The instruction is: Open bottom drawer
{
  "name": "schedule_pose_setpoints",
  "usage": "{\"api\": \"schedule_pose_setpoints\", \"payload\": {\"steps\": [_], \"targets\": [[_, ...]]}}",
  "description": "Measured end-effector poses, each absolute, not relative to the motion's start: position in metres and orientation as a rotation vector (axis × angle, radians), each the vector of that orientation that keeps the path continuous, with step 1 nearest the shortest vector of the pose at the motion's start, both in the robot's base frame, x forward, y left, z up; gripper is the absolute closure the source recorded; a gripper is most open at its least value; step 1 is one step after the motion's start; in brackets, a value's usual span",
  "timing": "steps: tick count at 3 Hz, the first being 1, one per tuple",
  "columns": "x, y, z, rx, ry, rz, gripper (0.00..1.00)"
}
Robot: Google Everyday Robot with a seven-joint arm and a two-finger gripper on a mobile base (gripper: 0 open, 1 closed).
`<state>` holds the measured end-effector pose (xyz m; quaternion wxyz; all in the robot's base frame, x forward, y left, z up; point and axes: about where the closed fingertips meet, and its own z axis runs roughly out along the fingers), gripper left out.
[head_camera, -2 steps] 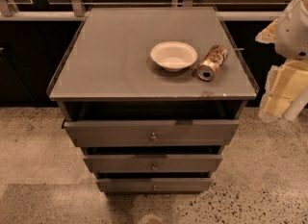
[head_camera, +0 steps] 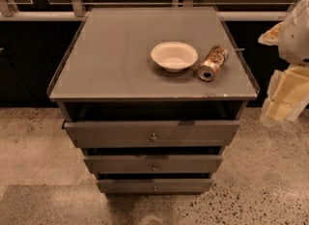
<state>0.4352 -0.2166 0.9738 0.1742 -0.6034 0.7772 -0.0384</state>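
Only the robot's arm is seen to have shifted slightly since the earlier frame; every object is found where it was. The bottom drawer (head_camera: 154, 185), the narrowest grey front with a tiny round knob (head_camera: 155, 188) at its centre, is set lowest in the cabinet (head_camera: 145, 96), down and to the left of the jaws and well apart from them. A dark strip is seen along its upper edge, beneath the middle drawer (head_camera: 120, 164). The top drawer (head_camera: 106, 133), widest of the three, is drawn out a little from under the cabinet's surface (head_camera: 111, 60), with a dark gap left above its front. On the surface, to the left of the jaws and higher in the view, a pale bowl (head_camera: 174, 55) is stood upright. A drink can (head_camera: 213, 62) is laid on its side just beside it, on the side nearer the jaws, its open end turned toward the camera. The gripper (head_camera: 284, 96) is held at the right edge of the view, off the cabinet's right side, at about the level of the cabinet's surface, below the arm's white section. Whether the jaws are released or clenched cannot be told.
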Motion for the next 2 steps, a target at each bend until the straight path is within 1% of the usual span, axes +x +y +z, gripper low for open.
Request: {"api": "schedule_pose_setpoints", "payload": {"steps": [1, 2], "targets": [[0.426, -0.216, 0.927, -1.598, 2.23, 0.027, 0.0], [0.406, -0.205, 0.853, -1.421, 2.258, 0.259, 0.0]]}}
